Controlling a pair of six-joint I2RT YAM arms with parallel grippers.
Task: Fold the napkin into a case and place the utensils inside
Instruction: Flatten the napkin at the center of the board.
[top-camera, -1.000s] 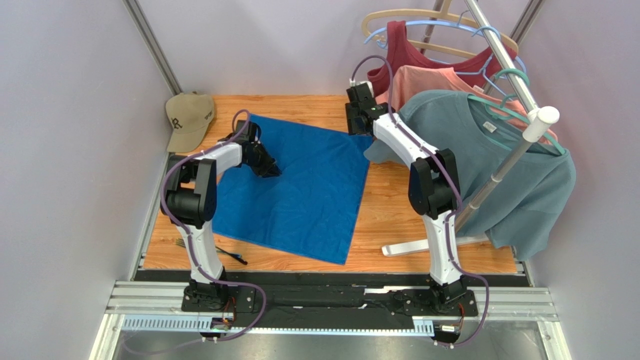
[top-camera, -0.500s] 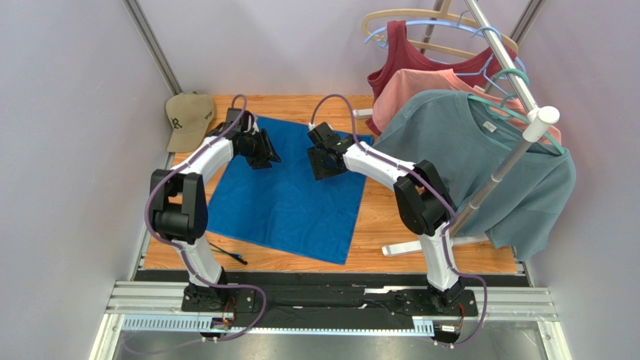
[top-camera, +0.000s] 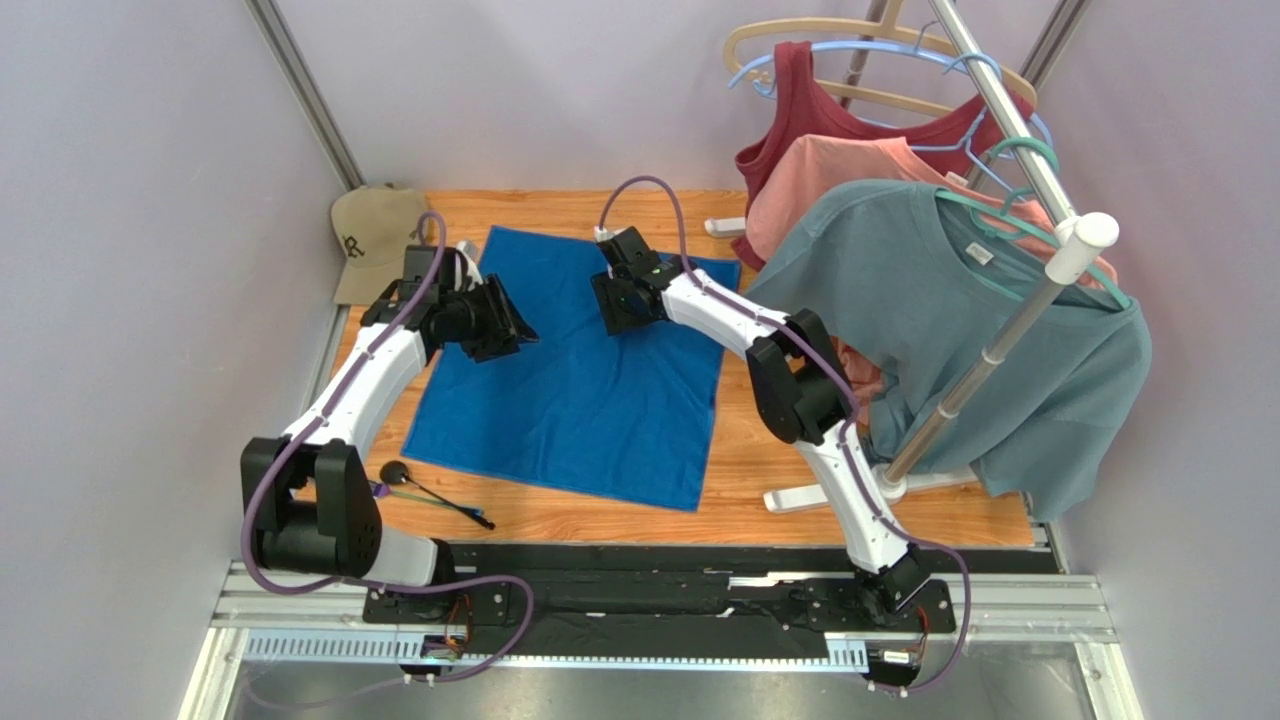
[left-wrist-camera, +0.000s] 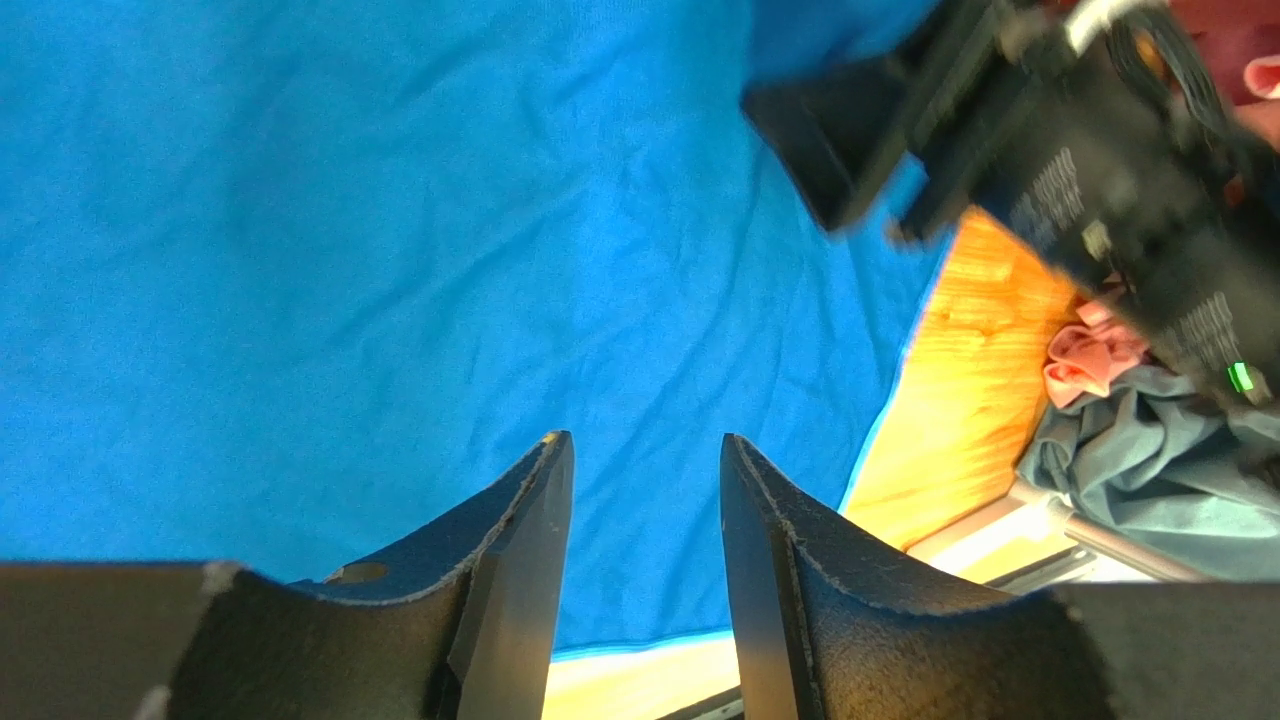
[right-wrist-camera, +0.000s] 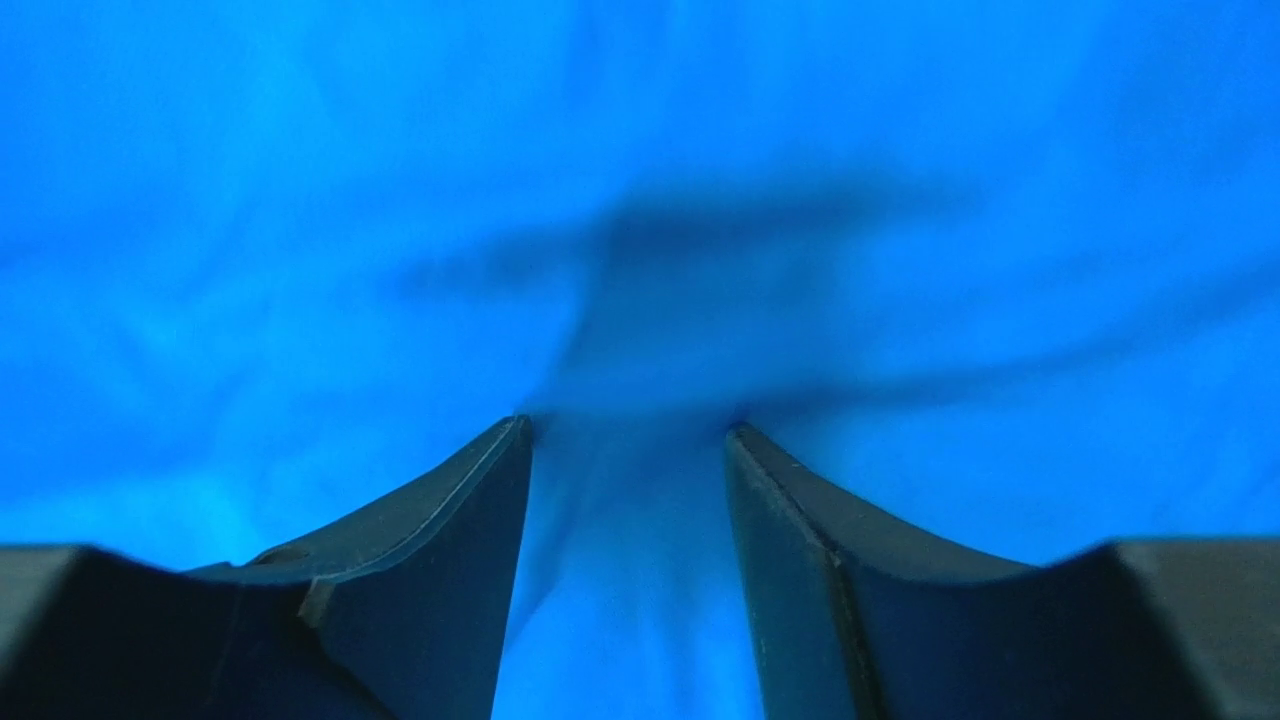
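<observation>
One royal-blue napkin (top-camera: 571, 405) lies spread flat and unfolded across the left and middle of the wooden table (top-camera: 751, 465). Over its far part hang the left gripper (left-wrist-camera: 639, 440), jaws parted and empty, and the right gripper (right-wrist-camera: 628, 425), likewise spread. The utensils (top-camera: 443, 500) lie by the near left edge, with a tan cap (top-camera: 365, 240) in the far left corner and a clothes rack (top-camera: 962, 330) along the right. Pale lilac walls (top-camera: 150, 225) enclose it.

The napkin (right-wrist-camera: 301, 180) fills the whole view, blurred and softly wrinkled. The right gripper (right-wrist-camera: 628, 426) shows two dark fingers (right-wrist-camera: 436, 555) rising from the bottom edge, set apart, with only blue cloth in the gap. A dim, smeared shadow (right-wrist-camera: 751, 225) crosses the cloth just beyond the fingertips.
</observation>
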